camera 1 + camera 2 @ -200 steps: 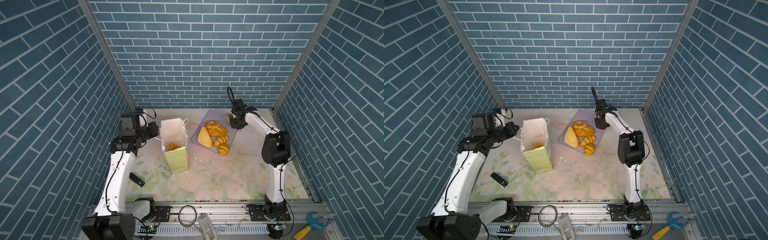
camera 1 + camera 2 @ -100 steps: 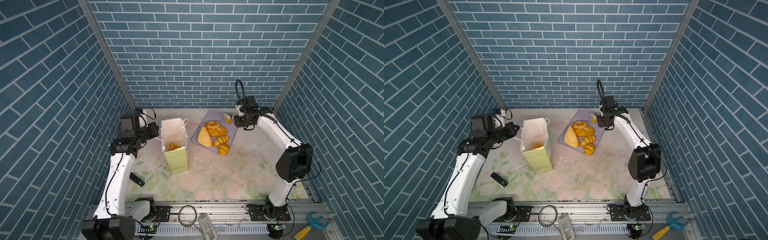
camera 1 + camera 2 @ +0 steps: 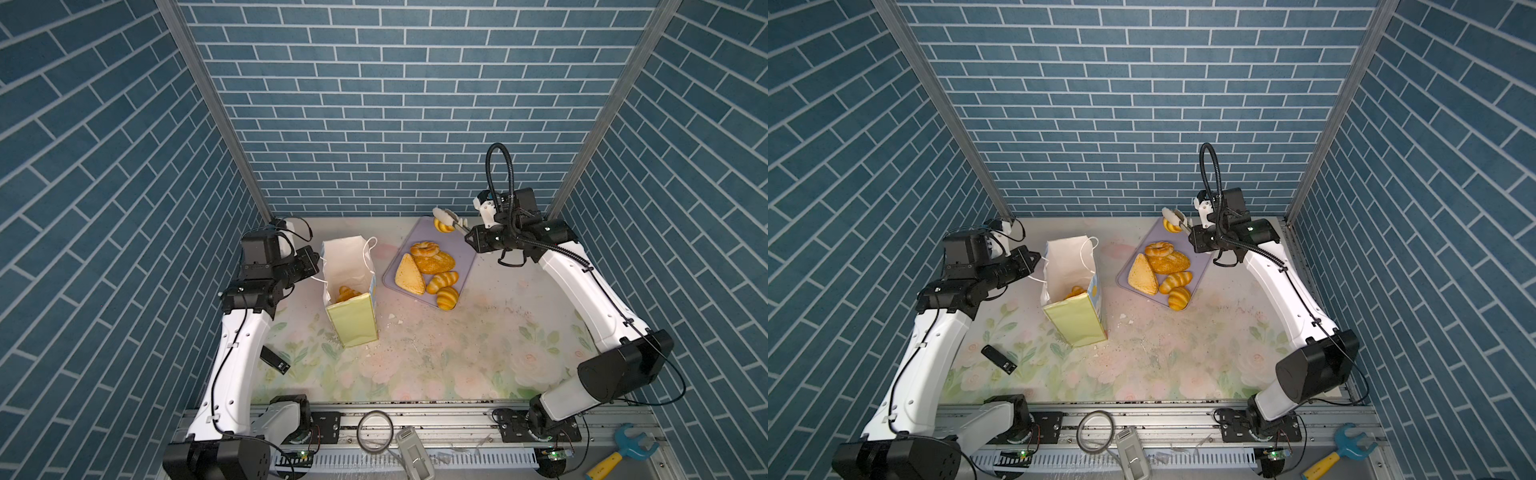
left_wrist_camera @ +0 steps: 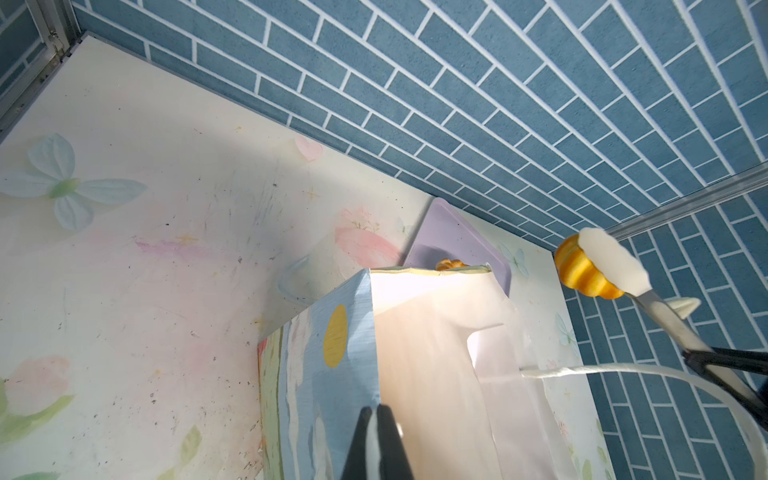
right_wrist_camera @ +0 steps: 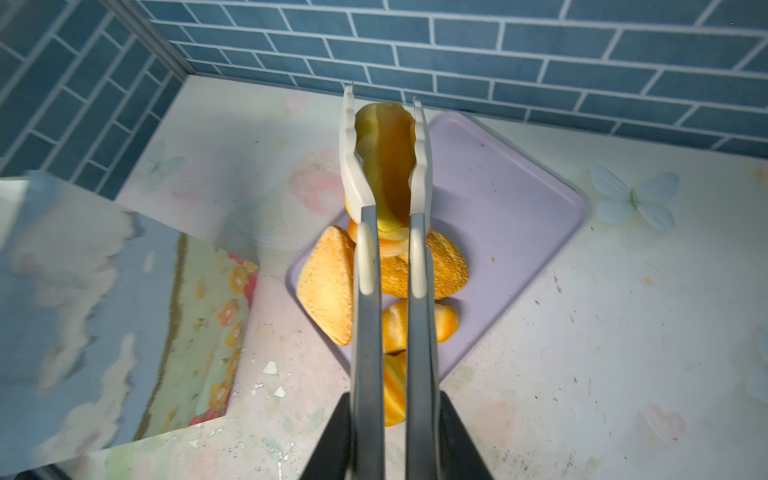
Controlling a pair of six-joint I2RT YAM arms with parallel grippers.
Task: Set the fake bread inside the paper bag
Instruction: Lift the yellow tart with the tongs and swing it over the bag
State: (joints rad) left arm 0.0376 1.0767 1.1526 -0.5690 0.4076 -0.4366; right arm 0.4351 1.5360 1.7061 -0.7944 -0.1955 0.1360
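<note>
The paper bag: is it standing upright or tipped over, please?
Upright: the paper bag stands on its base, mouth open upward, one croissant visible inside.

The left arm (image 3: pixel 239 345) rises and bends inward at the elbow, its left gripper (image 3: pixel 314 261) pinching the handle of the paper bag (image 3: pixel 353 320). The right arm (image 3: pixel 582 286) stretches toward the back, its right gripper (image 3: pixel 468 239) clamped around tongs (image 3: pixel 451 220).

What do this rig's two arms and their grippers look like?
Both the left arm and right arm have glossy white shells with black joint housings. A thin black cable runs along each. A thick ribbed black hose arches over the right one. The left gripper and right gripper are black with tapered fingers.
</note>
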